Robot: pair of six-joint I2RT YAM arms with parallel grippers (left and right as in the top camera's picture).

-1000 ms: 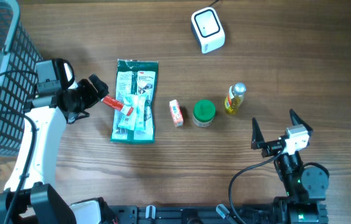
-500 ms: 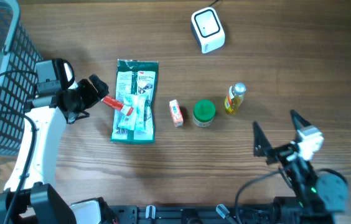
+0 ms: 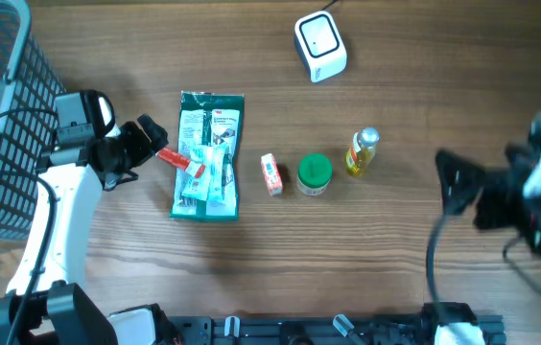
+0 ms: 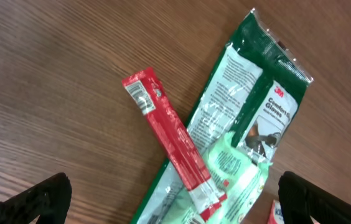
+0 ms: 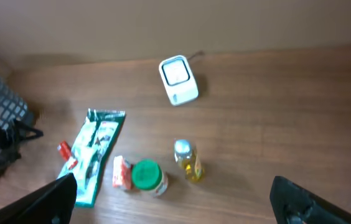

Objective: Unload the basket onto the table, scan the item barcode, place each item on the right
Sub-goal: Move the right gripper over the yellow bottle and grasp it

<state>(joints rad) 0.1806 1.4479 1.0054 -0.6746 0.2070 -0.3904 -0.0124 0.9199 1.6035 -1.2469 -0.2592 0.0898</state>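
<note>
Blurring right end effector (image 3: 451, 184) into dark smear near overhead right edge. Cropping basket (image 3: 2, 105) at left edge. Cutting off glove packet (image 4: 238, 124) at left wrist view's bottom.

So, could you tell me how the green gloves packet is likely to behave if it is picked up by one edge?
The green gloves packet looks like thin, glossy film, so it would probably sag and crinkle rather than stay flat. Its shine suggests it may slip in a grip. The red stick lying across it would likely slide off.
</note>
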